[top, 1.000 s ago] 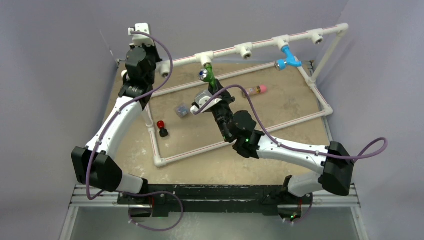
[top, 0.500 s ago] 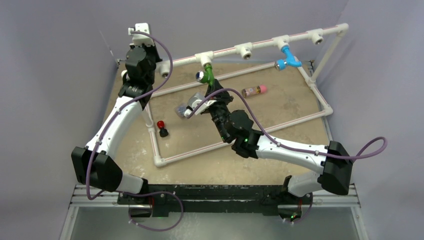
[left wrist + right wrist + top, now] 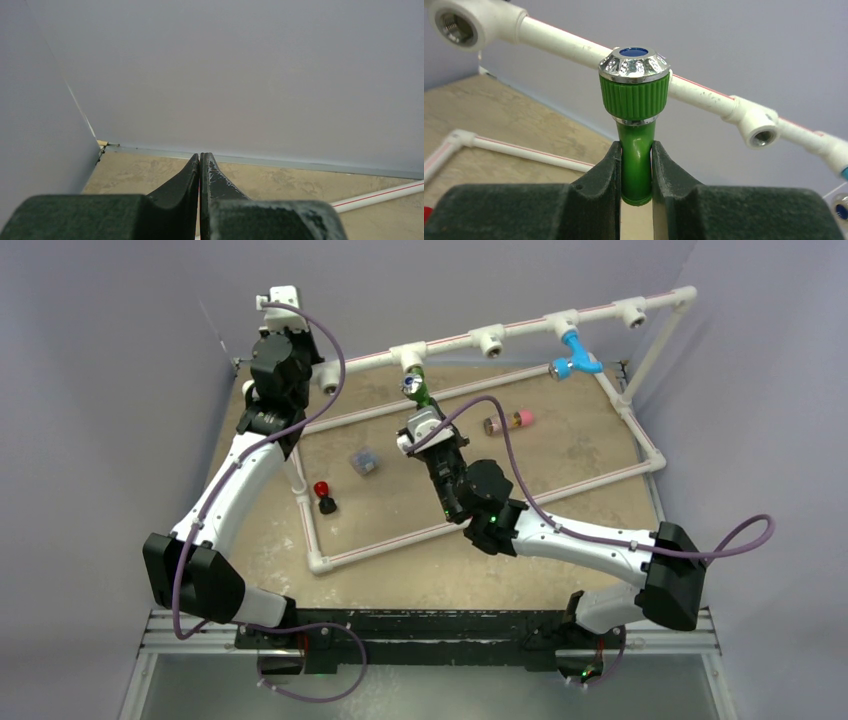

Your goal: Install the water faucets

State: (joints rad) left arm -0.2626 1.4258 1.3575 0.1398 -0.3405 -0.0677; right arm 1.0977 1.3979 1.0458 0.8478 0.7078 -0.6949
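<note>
Jaws of my right gripper [image 3: 636, 146] clamped the green faucet [image 3: 634, 90], its lower end still showing between them; left gripper [image 3: 200, 161] sat closed, empty.

**Reporter:** What sits on the sandy-brown bench [image 3: 560, 530]?
**Photographer:** A white, red-striped pipe frame [image 3: 634, 420], its raised back rail carrying open T-fittings [image 3: 489, 341]. Inside it, a pink-capped brown cylinder [image 3: 508, 421] lies on its side near the low back rail.
**Reporter:** And further left?
**Photographer:** A small grey-blue block [image 3: 365, 461], and apart from it, nearer the left rail, a black piece with a red top [image 3: 323, 497]. Lavender walls [image 3: 100, 340] stand behind
</note>
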